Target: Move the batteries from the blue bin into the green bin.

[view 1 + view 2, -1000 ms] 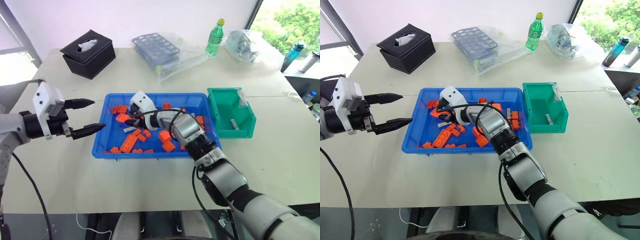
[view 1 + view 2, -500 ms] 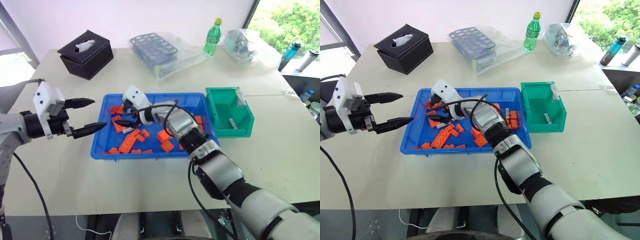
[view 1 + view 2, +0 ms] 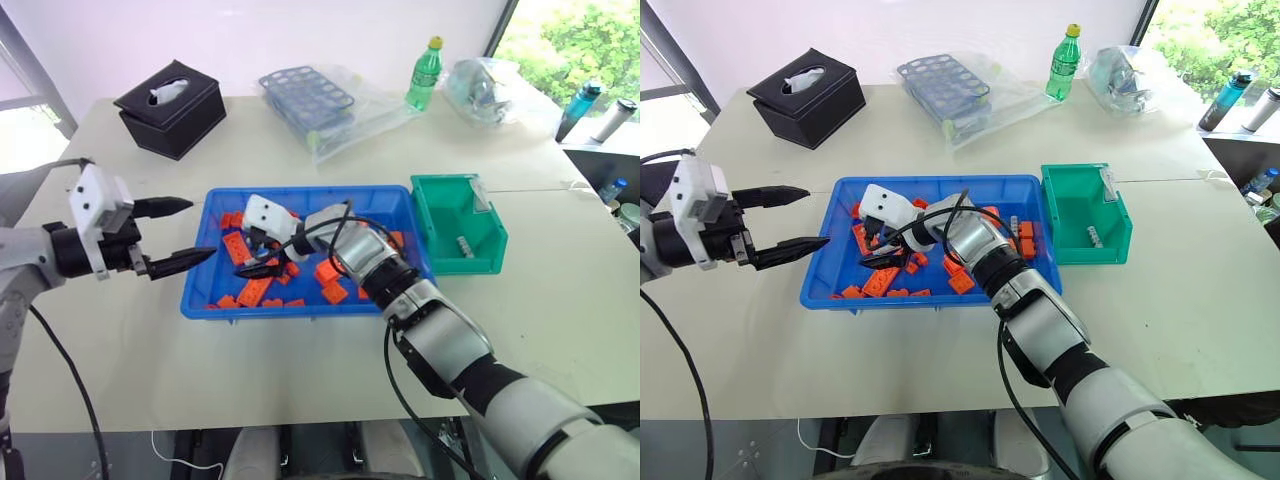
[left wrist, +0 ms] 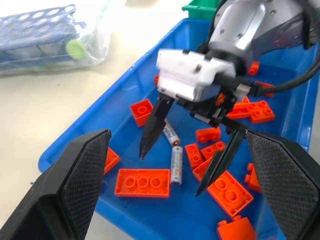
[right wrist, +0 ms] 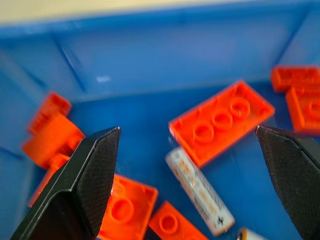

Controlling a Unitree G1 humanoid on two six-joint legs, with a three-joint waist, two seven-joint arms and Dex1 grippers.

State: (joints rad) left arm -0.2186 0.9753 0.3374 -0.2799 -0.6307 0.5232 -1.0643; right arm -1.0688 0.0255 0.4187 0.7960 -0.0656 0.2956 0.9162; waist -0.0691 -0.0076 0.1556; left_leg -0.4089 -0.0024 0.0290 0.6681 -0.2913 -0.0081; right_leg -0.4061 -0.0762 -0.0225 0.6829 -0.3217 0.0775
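My right gripper [image 4: 172,167]: spread wide, holding nothing, tips low inside the blue bin [image 3: 225,296] among orange bricks [image 4: 138,182].
Batteries [image 4: 176,164]: two lie on the bin floor between my right gripper's fingers, touching neither; one more [image 3: 466,246] lies in the green bin [image 3: 485,262], well off behind my right wrist.
My left gripper [image 3: 178,235]: open and empty, hovering just outside the blue bin's left end, pointing toward my right gripper.
Table [image 3: 300,370]: carries both bins, which sit side by side.
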